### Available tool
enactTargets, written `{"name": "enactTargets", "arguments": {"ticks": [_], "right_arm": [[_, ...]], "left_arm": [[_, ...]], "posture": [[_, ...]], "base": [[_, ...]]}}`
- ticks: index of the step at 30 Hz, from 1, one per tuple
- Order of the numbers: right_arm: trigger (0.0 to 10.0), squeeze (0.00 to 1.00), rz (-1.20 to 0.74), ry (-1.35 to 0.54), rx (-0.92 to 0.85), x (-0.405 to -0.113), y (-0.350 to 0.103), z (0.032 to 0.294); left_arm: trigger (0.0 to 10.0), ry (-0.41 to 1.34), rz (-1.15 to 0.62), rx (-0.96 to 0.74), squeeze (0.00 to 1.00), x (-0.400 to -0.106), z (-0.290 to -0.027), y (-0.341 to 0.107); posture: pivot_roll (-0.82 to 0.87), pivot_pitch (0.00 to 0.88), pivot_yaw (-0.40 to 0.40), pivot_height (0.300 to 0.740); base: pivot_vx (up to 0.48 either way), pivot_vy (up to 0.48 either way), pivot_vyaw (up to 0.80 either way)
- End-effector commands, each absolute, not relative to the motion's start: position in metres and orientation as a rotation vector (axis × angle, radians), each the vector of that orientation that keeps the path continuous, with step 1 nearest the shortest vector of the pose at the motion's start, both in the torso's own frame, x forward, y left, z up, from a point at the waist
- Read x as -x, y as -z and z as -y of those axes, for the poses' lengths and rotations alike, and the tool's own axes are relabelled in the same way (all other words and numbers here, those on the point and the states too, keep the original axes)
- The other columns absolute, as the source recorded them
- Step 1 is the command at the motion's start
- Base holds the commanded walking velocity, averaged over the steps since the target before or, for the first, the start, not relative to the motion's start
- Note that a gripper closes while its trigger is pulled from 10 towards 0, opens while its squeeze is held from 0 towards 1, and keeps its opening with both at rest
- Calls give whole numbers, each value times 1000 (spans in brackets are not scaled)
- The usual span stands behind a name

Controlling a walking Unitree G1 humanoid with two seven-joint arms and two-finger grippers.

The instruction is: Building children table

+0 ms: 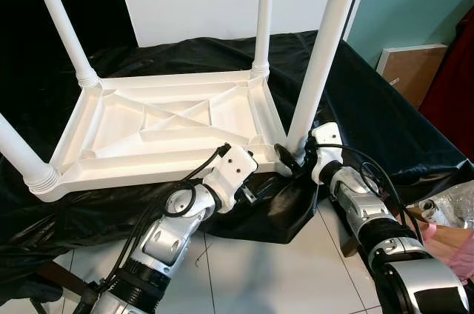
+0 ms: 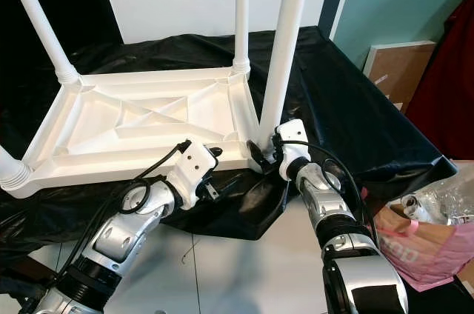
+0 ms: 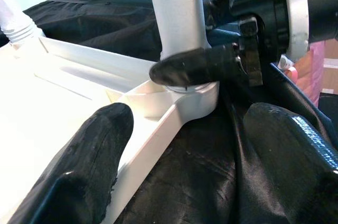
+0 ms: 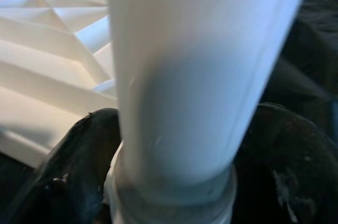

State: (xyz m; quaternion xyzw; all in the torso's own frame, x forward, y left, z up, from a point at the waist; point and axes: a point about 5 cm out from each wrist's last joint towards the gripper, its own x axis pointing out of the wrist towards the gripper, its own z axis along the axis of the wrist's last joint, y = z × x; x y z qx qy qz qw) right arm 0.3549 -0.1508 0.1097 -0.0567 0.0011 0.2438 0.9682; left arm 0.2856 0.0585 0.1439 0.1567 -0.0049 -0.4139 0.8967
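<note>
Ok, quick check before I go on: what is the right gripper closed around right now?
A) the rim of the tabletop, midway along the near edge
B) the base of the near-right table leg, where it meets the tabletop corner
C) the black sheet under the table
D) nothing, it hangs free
B: the right gripper has its black fingers on either side of the white leg just above its socket in the upturned tabletop.

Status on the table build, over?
Right end effector clamped on near-right leg at its socket. Left end effector open at tabletop edge. Black sheet underneath, nothing blocking.
</note>
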Motion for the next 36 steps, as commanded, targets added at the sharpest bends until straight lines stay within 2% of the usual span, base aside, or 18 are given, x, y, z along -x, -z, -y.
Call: {"name": "enactTargets", "arguments": {"ticks": [1, 2, 14, 15, 16, 27, 30, 36], "right_arm": [[1451, 0, -10, -519, 124, -354, -107, 147], [0, 0, -9, -529, 115, -353, -106, 146], [0, 0, -14, -520, 92, -349, -99, 144], [2784, 0, -18, -504, 85, -349, -97, 144], [10000, 0, -20, -488, 76, -348, -95, 144], [10000, 0, -17, -387, 25, -345, -90, 132], [10000, 0, -5, -148, -82, -347, -89, 120], [10000, 0, -5, -99, -116, -344, -87, 112]], "left_arm": [[10000, 842, 7, -336, 0, -285, -63, -145], [10000, 840, 7, -336, 0, -286, -63, -145], [10000, 849, 10, -342, 0, -288, -62, -147], [10000, 851, 11, -343, 0, -289, -62, -147], [10000, 851, 12, -343, 0, -289, -62, -148], [10000, 844, 17, -344, 0, -291, -63, -148], [10000, 834, 26, -344, 0, -293, -63, -150], [10000, 833, 31, -346, 0, -294, -62, -151]], "posture": [[23, 0, -36, 740], [23, 0, -32, 740], [10, 0, -18, 740], [6, 0, -16, 740], [6, 0, -17, 740], [10, 0, -24, 740], [12, 0, -29, 740], [8, 0, -28, 740]], "base": [[0, 0, 0], [0, 0, 0], [0, 0, 0], [0, 0, 0], [0, 0, 0], [0, 0, 0], [0, 0, 0], [0, 0, 0]]}}
